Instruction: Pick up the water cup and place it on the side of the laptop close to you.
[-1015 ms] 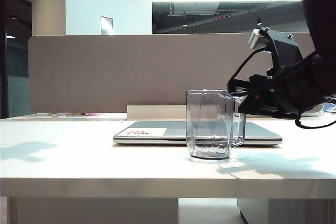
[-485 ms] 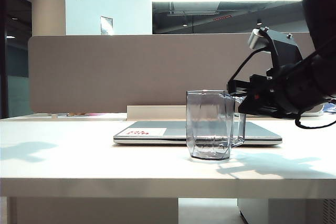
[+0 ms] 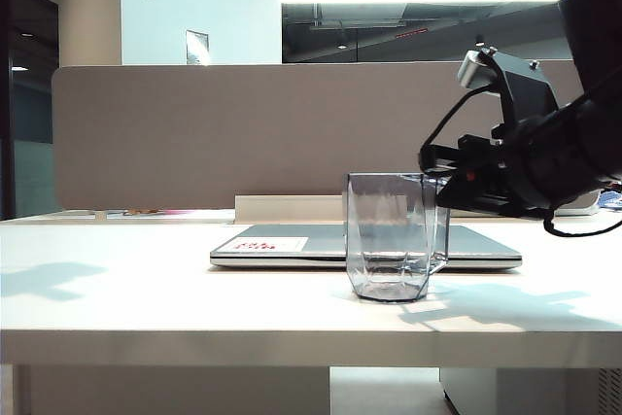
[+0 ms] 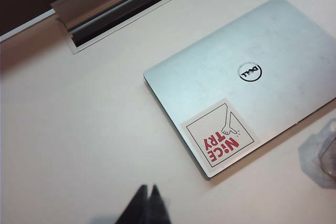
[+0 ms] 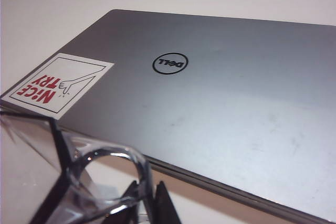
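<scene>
Since a second earlier, the water cup (image 3: 394,235) had sunk slightly and its handle had stayed on the right side. The white table (image 3: 146,289) was a broad, smooth slab. On it lay the laptop (image 3: 292,245) — thin, flat, matte silver-grey, lid shut, its long axis running left to right across the exterior view, with a round logo (image 4: 248,71) and a white sticker with red print (image 4: 220,138) (the sticker at the left end). The cup stood upright on the table just in front of the laptop's near edge, toward its right end: clear smoky grey-blue plastic, faceted and tapering to a narrower base, mouth up; nothing showed inside it. The right gripper (image 5: 149,203) sat at the cup's rim, beside the handle loop (image 5: 113,174) — its dark fingers looked narrowly parted, though whether they gripped it I could not tell. The left gripper (image 4: 146,205) hung over bare table beside the laptop's sticker end, its tips pressed together on nothing.
</scene>
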Available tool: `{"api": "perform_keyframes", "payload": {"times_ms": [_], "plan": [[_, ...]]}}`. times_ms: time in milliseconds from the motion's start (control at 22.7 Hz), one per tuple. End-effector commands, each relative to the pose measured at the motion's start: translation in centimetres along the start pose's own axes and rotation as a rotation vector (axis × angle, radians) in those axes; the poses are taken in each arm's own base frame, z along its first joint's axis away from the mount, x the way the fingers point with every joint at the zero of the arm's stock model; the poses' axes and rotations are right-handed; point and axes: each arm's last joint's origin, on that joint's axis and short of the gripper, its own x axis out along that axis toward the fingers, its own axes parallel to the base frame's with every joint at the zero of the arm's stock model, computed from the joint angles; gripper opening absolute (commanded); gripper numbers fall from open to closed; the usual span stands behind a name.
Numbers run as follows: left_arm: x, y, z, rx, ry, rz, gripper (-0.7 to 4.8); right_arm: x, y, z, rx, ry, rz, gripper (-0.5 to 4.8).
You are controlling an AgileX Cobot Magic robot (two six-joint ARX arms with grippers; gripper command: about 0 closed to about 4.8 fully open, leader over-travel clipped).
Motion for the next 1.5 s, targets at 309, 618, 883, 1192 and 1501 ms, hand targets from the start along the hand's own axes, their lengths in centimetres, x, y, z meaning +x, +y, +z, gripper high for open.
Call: {"api": "perform_keyframes", "payload": {"times_ms": [309,618,883,1192,1501], "plan": [[-0.2,0.0,0.2,0.003,-0.015,0.007,-0.06,-0.6,0.5,-0.6,-0.006,0.009,0.032,0.59],[-0.2,0.0,0.2,0.003,-0.015,0.007,-0.06,-1.2,0.4,-1.2,-0.007,0.019,0.032,0.58],[-0.2,0.0,0.1,0.002,-0.008,0.005,-0.06,-2.8,0.7,0.4,-0.006,-0.039,0.046,0.27],[-0.2,0.0,0.1,0.002,-0.008,0.005,-0.06,-4.4,0.8,1.1,-0.014,0.01,0.031,-0.06],[-0.3,0.0,0.0,0.001,-0.003,0.002,-0.06,-5.9,0.7,1.6,-0.014,0.018,0.008,-0.06]]}}
